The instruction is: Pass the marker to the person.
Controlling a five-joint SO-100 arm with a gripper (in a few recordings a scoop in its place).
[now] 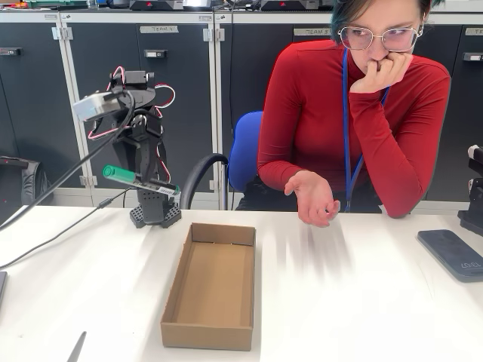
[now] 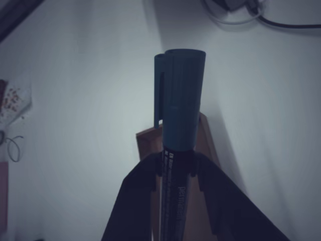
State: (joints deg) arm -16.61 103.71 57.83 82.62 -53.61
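Green and round-barrelled, the marker (image 1: 121,174) sits clamped in the black plastic hand (image 1: 148,182), left of and behind the open cardboard box (image 1: 211,286) on the bench (image 1: 355,309).

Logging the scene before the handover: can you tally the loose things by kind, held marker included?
Marker, held in the gripper: 1
Cardboard box, open, on the table: 1
Phone at the table's right side: 1
Thin grey pointed thing at the front edge: 1
Total: 4
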